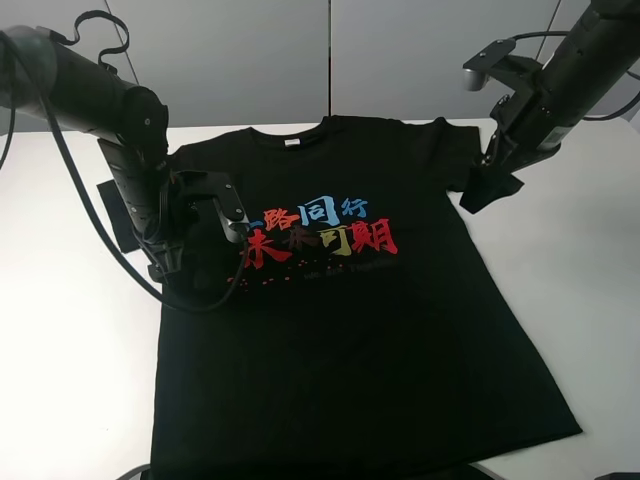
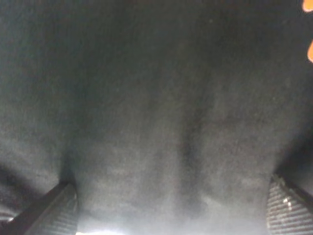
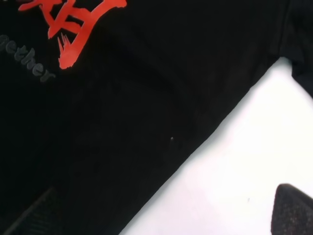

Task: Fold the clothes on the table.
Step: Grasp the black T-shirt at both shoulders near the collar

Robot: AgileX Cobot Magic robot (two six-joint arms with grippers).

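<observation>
Tabletop [image 1: 60,380]: white, much wider than the shirt. The clothes [image 1: 360,350] = one black tee, lying flat on it, print up, collar at the far side, hem toward the camera, sleeves spread out.

Left tool [image 2: 171,210]: down over the tee's chest on its own side, fingers wide apart, black cloth filling the gap. That wrist view is close and blurred, so we can't be sure, but nothing looks pinched. Right tool [image 3: 164,213]: also wide apart, holding nothing. It's over the tee's side edge just below the sleeve [image 1: 488,190], with cloth under one finger and bare tabletop under the other.

Handling, our read: light, limp cotton with no stiffness. It'll drape, drag and wrinkle rather than move as a sheet. We'd pinch at the edges (shoulder/sleeve seam, hem corners), both arms together, and lift low.

Print [image 1: 320,235]: two rows of brush-style Chinese characters in red, blue and yellow. We read roughly 路同行 / 未来可期. Grey line [image 3: 24,61] beneath: "gether" is legible in the right wrist view. Neck label [image 1: 292,142]: white, too small to read.
</observation>
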